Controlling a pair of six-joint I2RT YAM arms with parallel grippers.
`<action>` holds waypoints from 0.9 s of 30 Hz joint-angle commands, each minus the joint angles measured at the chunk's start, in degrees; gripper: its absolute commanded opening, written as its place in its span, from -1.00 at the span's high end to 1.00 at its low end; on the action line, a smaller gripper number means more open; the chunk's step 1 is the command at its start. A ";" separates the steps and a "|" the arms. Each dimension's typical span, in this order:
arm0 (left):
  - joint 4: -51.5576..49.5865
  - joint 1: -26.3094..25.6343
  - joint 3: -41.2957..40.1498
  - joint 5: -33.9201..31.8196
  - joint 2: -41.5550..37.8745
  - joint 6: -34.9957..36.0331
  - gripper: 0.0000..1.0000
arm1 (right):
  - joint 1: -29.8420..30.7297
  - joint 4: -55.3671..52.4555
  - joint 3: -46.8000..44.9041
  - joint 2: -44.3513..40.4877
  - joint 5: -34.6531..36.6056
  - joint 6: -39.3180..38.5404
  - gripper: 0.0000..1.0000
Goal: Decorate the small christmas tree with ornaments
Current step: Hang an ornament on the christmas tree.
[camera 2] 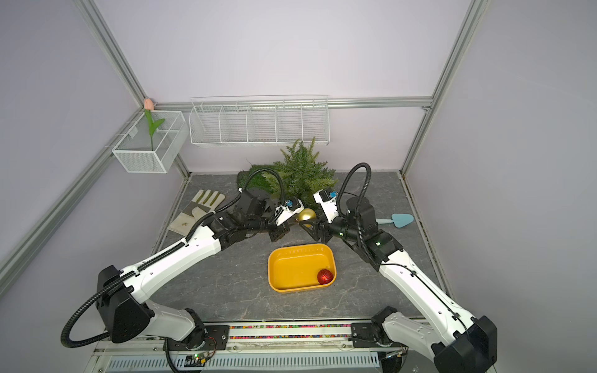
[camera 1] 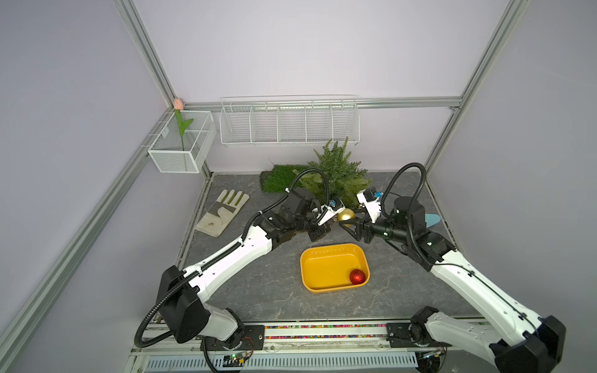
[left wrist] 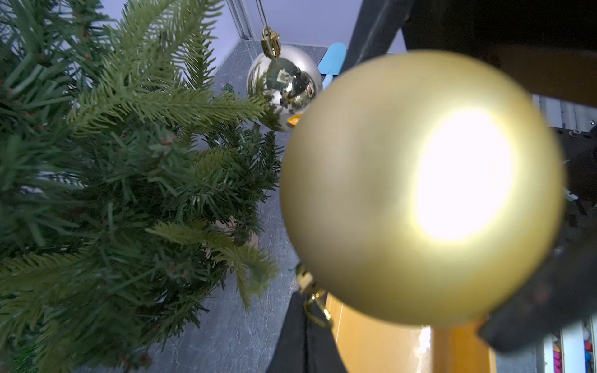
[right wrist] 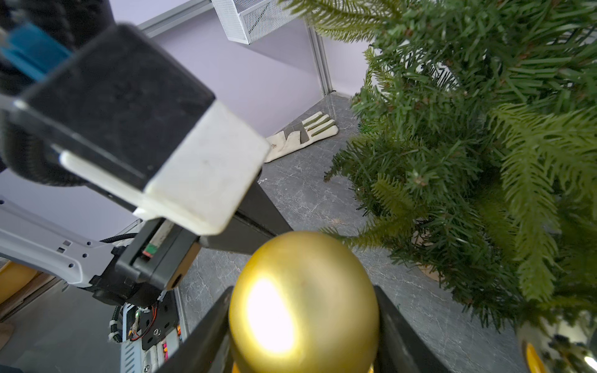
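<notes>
Right end effector point(camera 1: 349, 220) clamped around matte gold ornament point(camera 1: 345, 214) beside small christmas tree point(camera 1: 336, 168); left end effector point(camera 1: 334, 220) clenched.

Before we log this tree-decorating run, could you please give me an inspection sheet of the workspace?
Surface: grey marbled table.
Job's things: tree stands at the back; shiny silver ball hangs on it; matte gold ball held beside the tree; red ball in the yellow tray.
Clutter: glove, grass mat, blue trowel on the table.
Claws: right claw shut on the matte gold ball; left claw shut at that ball's cap, though a hold on the hook cannot be told.
Cables: black hoses loop above both wrists.
Surroundings: long basket and small basket on the walls; tulip in the small one.
</notes>
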 commanded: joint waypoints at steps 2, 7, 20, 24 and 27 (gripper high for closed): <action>0.36 0.76 1.10 2.04 0.39 -1.15 1.00 | -0.60 0.71 2.25 1.52 0.52 -1.63 0.45; 0.72 1.62 1.10 2.60 0.47 -1.60 1.00 | -0.70 1.13 3.33 3.14 0.17 -1.71 0.45; 2.47 3.21 1.45 6.31 1.31 -3.49 1.00 | -1.05 1.77 4.30 2.94 0.96 -1.59 0.45; 2.16 3.30 1.81 6.37 1.79 -3.69 1.00 | -1.15 1.68 4.43 2.68 1.06 -1.59 0.46; 2.16 3.30 1.81 6.51 1.79 -3.77 1.00 | -1.12 1.68 4.36 2.69 1.02 -1.66 0.46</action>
